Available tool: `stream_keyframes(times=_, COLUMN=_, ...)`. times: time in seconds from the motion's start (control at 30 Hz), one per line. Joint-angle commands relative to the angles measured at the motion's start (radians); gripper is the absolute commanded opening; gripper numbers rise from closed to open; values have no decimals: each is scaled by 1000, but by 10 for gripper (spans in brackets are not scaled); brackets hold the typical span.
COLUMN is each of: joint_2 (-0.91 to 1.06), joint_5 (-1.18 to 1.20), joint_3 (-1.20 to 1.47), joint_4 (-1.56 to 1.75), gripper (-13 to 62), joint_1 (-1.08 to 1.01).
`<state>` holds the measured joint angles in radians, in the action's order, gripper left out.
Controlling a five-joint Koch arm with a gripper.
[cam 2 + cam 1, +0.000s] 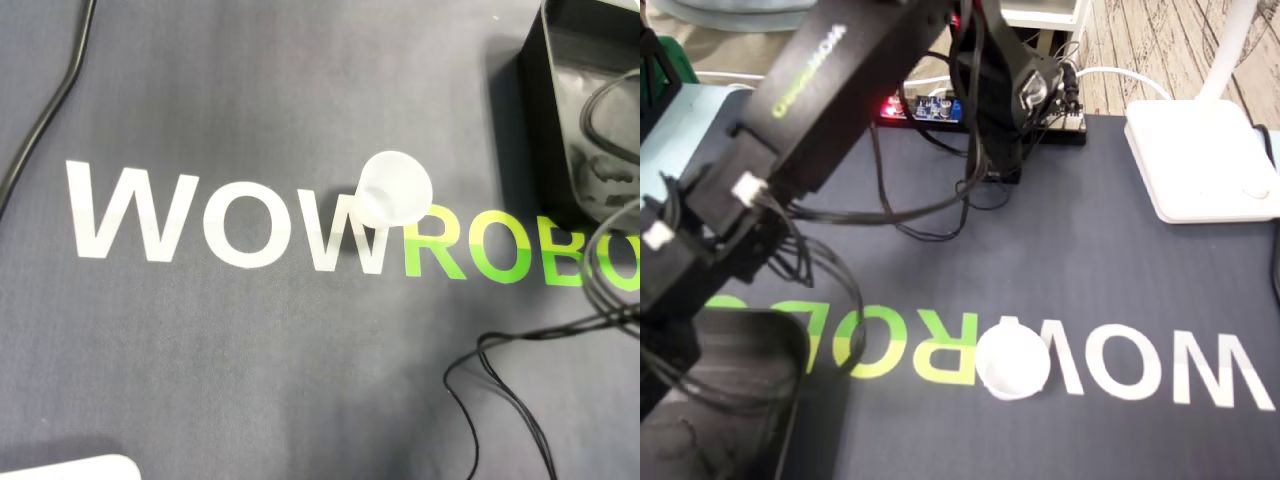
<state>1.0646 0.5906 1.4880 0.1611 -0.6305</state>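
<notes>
**Cup waited alone on the mat while the arm hung over the bin**

1 translucent white cup [1013, 365] stood on the mat [1090, 270], on the printed lettering about midway between its side edges, with nothing touching it. The arm [810, 90] stretched toward the mat's left edge in the fixed view, above the black bin [760, 318], probably its drop-off spot. The pincer's tips fell outside both views, so I cannot tell whether it was released or clenched.
</notes>
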Motion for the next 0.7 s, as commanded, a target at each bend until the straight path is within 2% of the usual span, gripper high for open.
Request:
stream_keyframes(times=0.0, joint_2=8, joint_5=92, joint_3=-97, joint_4=135, gripper=-12, joint_1=9)
stream_keyframes(times=0.27, joint_2=-97, joint_5=353, joint_3=-104, joint_4=249, gripper=-11, joint_1=31)
stream_keyframes(times=0.67, joint_2=-106, joint_5=344, joint_3=-147, joint_4=244, gripper=-12, joint_1=31)
